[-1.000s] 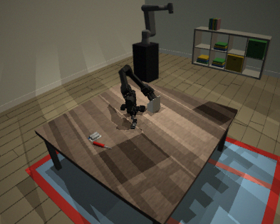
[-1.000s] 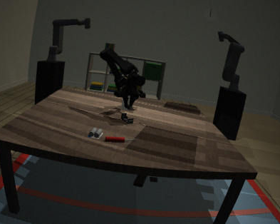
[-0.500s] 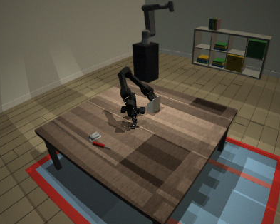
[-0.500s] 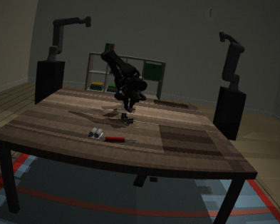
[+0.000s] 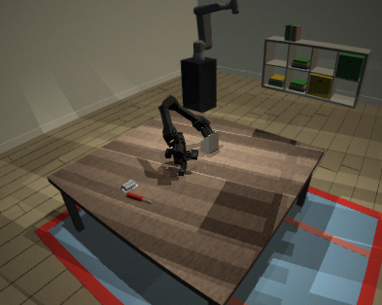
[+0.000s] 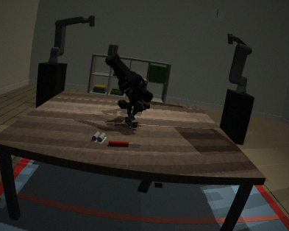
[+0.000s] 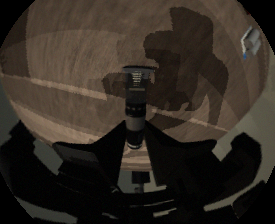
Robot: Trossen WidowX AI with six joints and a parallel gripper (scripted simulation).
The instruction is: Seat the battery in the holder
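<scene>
My gripper [image 5: 183, 165] [image 6: 129, 118] [image 7: 134, 122] points down and is shut on the battery [image 7: 135, 131], a dark cylinder with a grey band. The holder [image 5: 182, 173] [image 6: 134, 125] [image 7: 131, 93], small and dark, lies on the table just below the fingers. In the wrist view its coil-like light lines are at the far end. The battery's far end overlaps the holder's near end in the wrist view. Whether they touch, and how high the battery is, I cannot tell. The top and exterior views are too dark and small to show the battery separately.
A white and blue piece with two pale cylinders [image 5: 128, 186] [image 6: 98, 137] [image 7: 251, 42] lies toward the table's left front. A red screwdriver [image 5: 135, 197] [image 6: 118, 143] lies beside it. A pale upright plate [image 5: 210, 142] stands behind the gripper in the top view.
</scene>
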